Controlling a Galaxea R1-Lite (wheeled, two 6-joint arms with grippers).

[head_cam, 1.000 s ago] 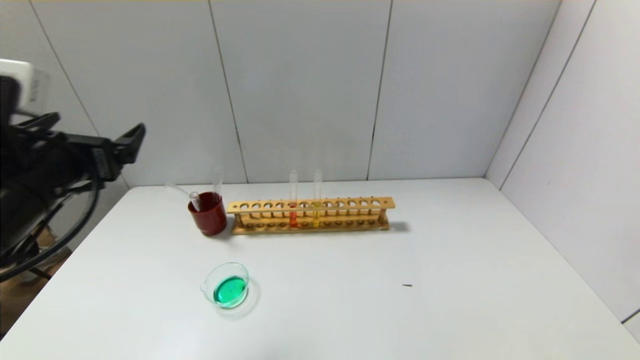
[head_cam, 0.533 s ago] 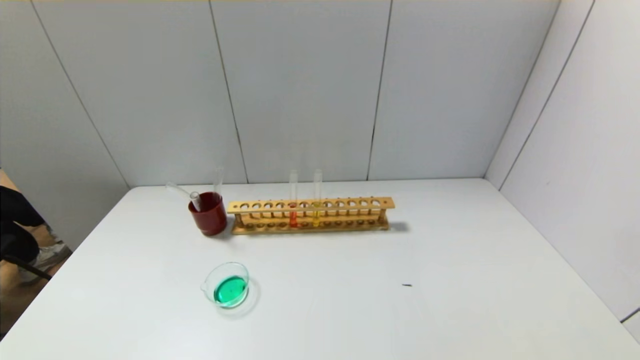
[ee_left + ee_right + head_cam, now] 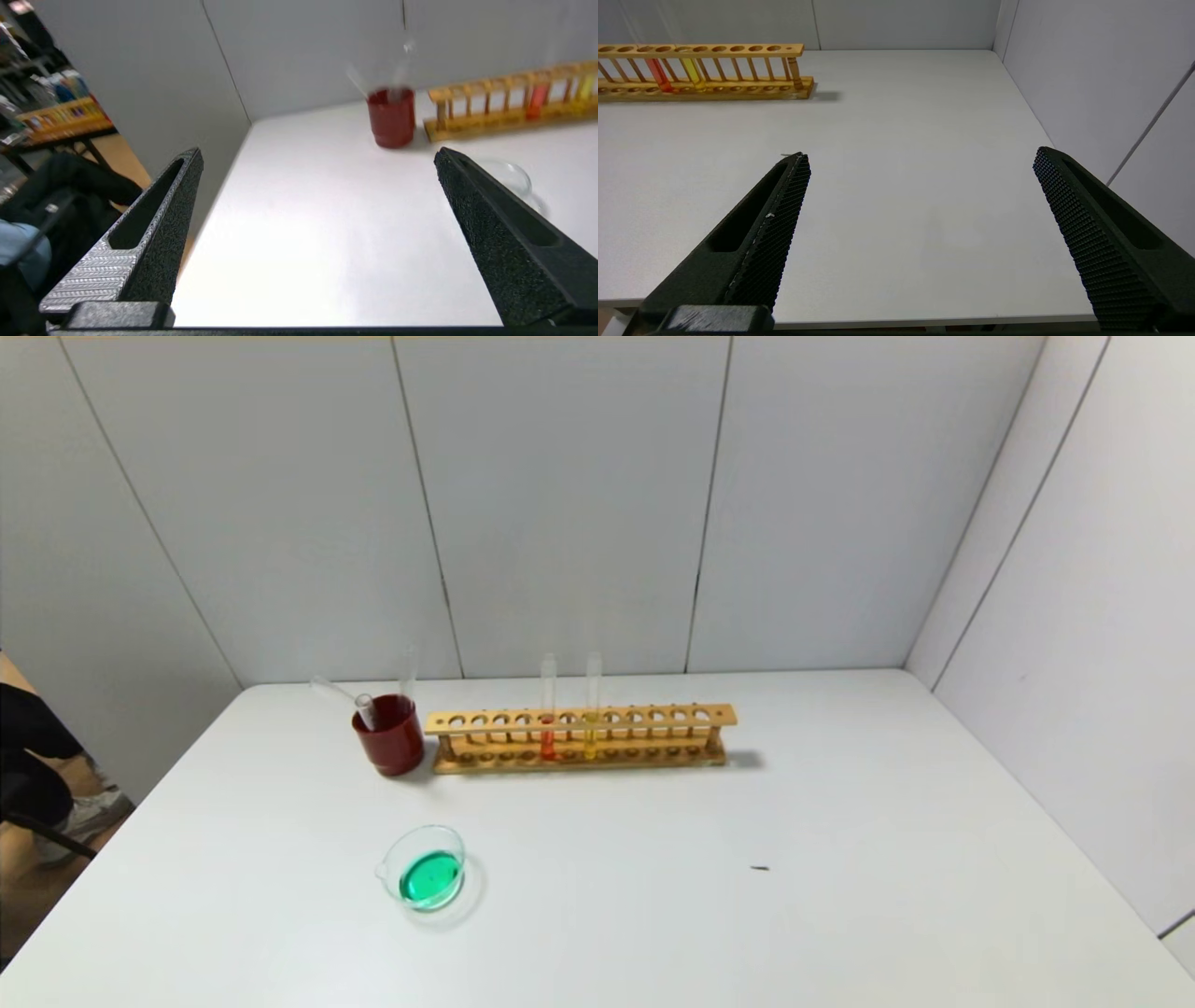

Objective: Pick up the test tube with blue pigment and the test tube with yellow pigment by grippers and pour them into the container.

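Note:
The container (image 3: 428, 870), a low clear glass dish, holds green liquid at the table's front left; in the left wrist view the container (image 3: 513, 173) shows faintly beside one finger. The test tube with yellow pigment (image 3: 591, 721) stands upright in the wooden rack (image 3: 653, 717), next to an orange-red tube (image 3: 547, 726). The test tube with blue pigment is out of view. My left gripper (image 3: 319, 156) is open and empty above the table's left front part. My right gripper (image 3: 920, 156) is open and empty at the front edge on the right. Neither gripper appears in the head view.
A dark red cup (image 3: 389, 737) with empty glass tubes leaning in it stands at the rack's left end. A tiny dark speck (image 3: 761, 868) lies on the table (image 3: 840, 821). Walls close the back and right. Dark objects (image 3: 28, 756) sit past the left edge.
My left arm, which filled the head view's left side a second ago, has drawn back out of that view. The tubes, rack, cup and dish have not moved.

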